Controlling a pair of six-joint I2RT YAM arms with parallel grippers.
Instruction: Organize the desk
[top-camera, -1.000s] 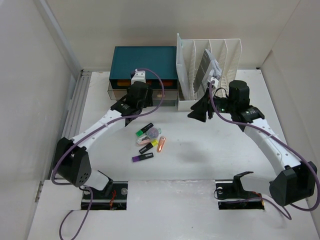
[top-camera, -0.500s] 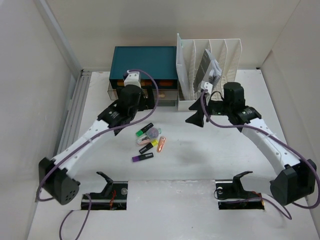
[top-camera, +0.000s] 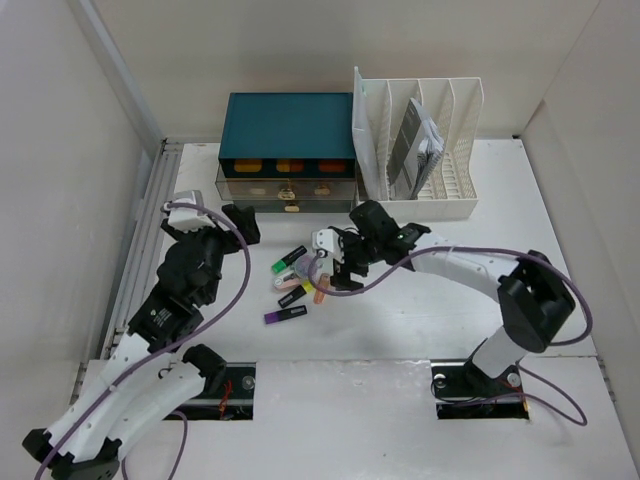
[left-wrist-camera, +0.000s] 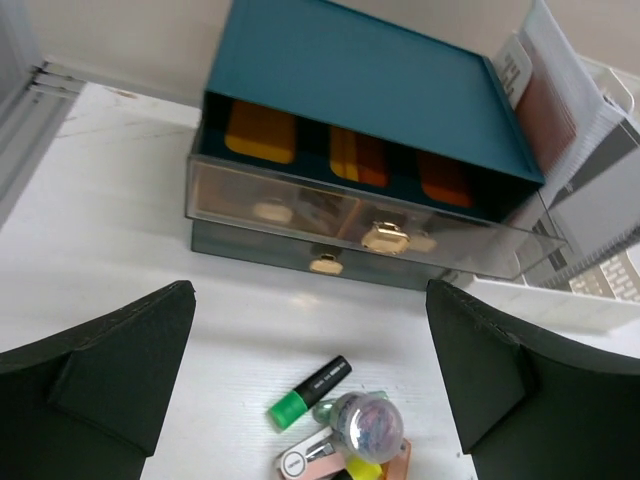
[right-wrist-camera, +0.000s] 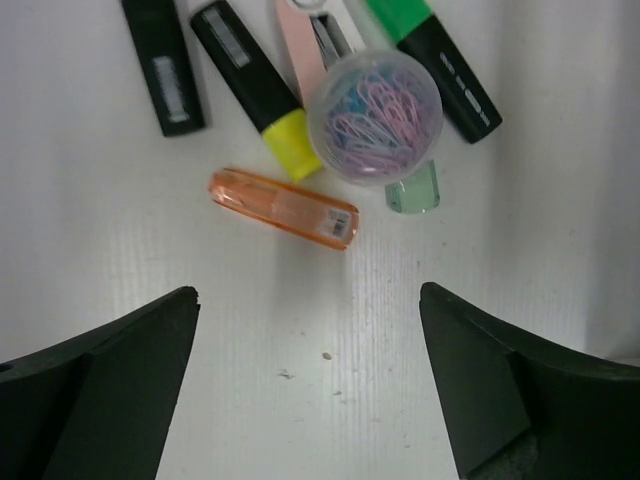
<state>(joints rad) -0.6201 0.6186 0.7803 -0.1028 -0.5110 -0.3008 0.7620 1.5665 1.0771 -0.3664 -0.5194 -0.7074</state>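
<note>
Desk (top-camera: 440, 300): white tabletop filling the middle of the top view, with white walls on 3 sides. The teal drawer box (top-camera: 288, 122) sits at upper centre against the back wall. The white slotted file rack (top-camera: 466, 120) is just beside it on the right, with notebooks (top-camera: 412, 140) leaning in the slots.

Left gripper (left-wrist-camera: 310, 385) is left of centre in the top view, fingers spread wide, nothing between them. Its camera faces the front of the drawer box: 3 orange items on the open top shelf, clear-fronted drawers below.

Right gripper (right-wrist-camera: 305, 390) hangs over the pen cluster at frame centre, fingers also wide apart and holding nothing. The wrist view shows:
- a round clear tub of paper clips (right-wrist-camera: 375, 115) at upper centre
- a green highlighter (right-wrist-camera: 440, 62) touching the tub on its right
- a yellow highlighter (right-wrist-camera: 255, 90) touching the tub on its left
- a small green translucent piece (right-wrist-camera: 412, 190) at the tub's lower edge
- an orange capped piece (right-wrist-camera: 283, 208) just below the yellow tip, clear of the tub
- a black marker (right-wrist-camera: 165, 70) at upper left

The purple highlighter (top-camera: 285, 315) is the lowest item of the cluster in the top view.
</note>
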